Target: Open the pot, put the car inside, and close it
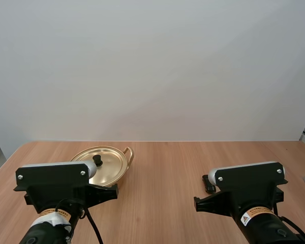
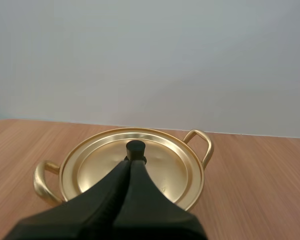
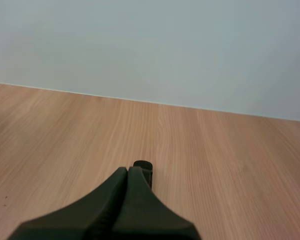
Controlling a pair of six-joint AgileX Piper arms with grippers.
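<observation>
The golden pot sits lidded on the table; its lid's black knob lies dead ahead of the left gripper, just past the tips, which lie together as one empty wedge. This arm is nearer the pot. Well right of the pot, a small dark thing, probably the car, lies just beyond the right gripper, also closed on nothing; the path to the knob looks clear.
</observation>
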